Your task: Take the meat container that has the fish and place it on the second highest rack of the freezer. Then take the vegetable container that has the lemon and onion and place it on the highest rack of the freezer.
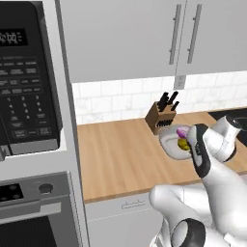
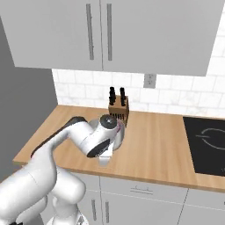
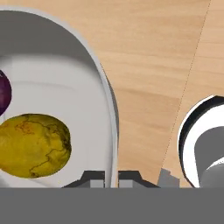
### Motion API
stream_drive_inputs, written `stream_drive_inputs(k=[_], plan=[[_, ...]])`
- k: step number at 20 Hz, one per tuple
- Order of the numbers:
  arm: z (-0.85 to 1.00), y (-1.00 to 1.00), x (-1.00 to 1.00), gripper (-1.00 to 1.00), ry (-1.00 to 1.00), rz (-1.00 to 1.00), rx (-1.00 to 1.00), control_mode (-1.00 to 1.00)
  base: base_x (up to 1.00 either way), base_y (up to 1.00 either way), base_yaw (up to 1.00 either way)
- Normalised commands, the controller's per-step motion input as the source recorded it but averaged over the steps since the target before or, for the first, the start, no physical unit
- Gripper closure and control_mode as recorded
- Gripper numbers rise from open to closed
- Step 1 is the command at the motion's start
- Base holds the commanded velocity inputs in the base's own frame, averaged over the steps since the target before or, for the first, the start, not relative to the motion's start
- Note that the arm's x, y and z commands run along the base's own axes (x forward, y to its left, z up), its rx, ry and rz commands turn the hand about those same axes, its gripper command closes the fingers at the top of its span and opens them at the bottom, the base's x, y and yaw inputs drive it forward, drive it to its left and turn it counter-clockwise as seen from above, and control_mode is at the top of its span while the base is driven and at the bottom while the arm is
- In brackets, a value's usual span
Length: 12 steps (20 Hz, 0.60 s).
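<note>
The vegetable container (image 3: 57,83) is a light-grey tray with the yellow lemon (image 3: 33,144) and the purple onion (image 3: 2,92) inside. My gripper (image 3: 111,180) is shut on the tray's right rim, one fingertip on each side of the wall. In the left base view the vegetable container (image 1: 169,140) sits tilted at the end of my hand over the wooden counter (image 1: 116,154), with the onion (image 1: 182,131) above the lemon (image 1: 183,144). My arm hides part of the tray in the right base view. The fish tray and the freezer are out of view.
A knife block (image 1: 161,116) (image 2: 118,110) stands against the tiled back wall, just behind the tray. A black cooktop (image 2: 206,143) lies at the counter's right. A microwave (image 1: 26,82) and oven (image 1: 29,212) column is at the left. Grey cabinets (image 2: 110,30) hang above.
</note>
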Motion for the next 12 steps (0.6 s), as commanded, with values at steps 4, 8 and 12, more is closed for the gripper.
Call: stream_drive_inputs(k=[4,8,12], plan=[[1.00,0.99,-0.26,1.00,-0.09,0.00,-0.07,-1.00,0.00,0.00,0.00],[0.93,0.99,-0.44,1.00,0.01,-0.19,-0.02,-1.00,0.00,0.00,0.00],[0.83,0.53,-0.44,1.00,0.13,-0.39,-0.01,-1.00,0.00,0.00,0.00]])
